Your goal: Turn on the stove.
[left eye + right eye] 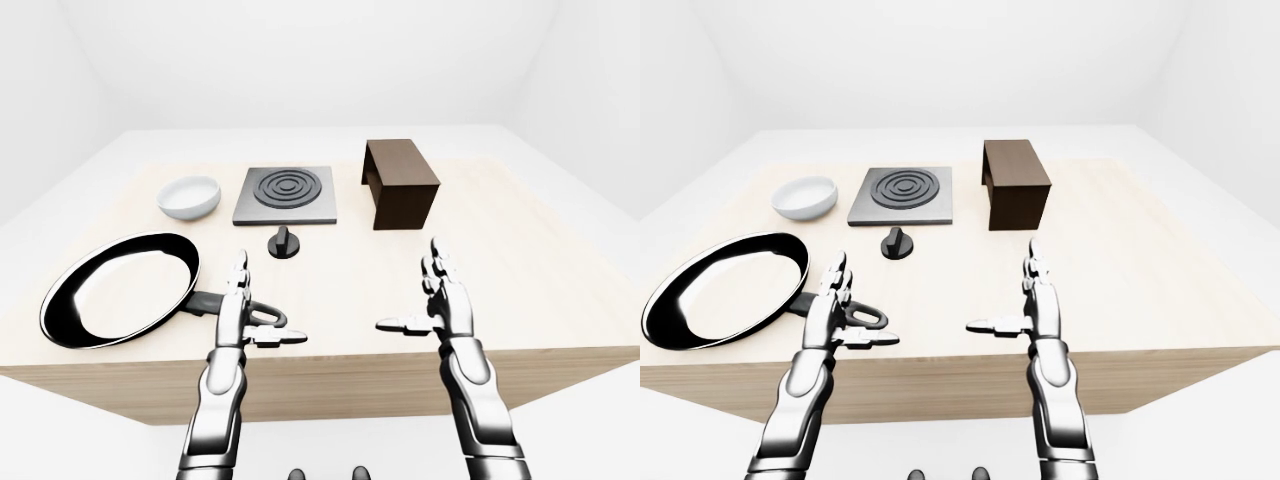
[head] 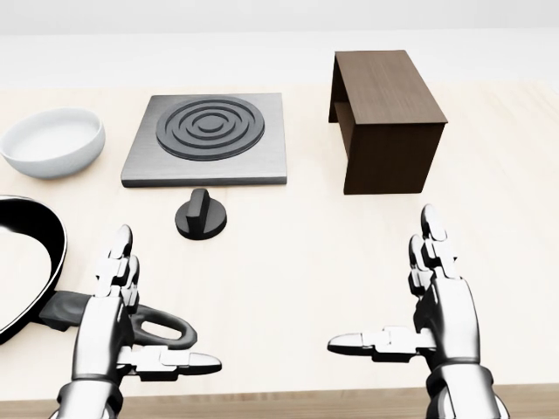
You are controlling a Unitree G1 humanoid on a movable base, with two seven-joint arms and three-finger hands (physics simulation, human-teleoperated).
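Looked like a bare simulated kitchen: pale wooden counter [image 1: 520, 260] carrying a hotplate [image 1: 286, 194], its knob [image 1: 285, 242], frying pan [image 1: 118, 290] and white bowl [image 1: 189, 196], amid blank white walls.

Both hands held open over the near table edge.
The stove [image 2: 208, 140] sits slightly left of centre, its knob [image 2: 201, 215] just nearer; bowl [image 2: 52, 141] and pan [image 2: 35, 271] lie left, a brown box [image 2: 384, 118] right; left hand [image 2: 112, 327], right hand [image 2: 441, 319].
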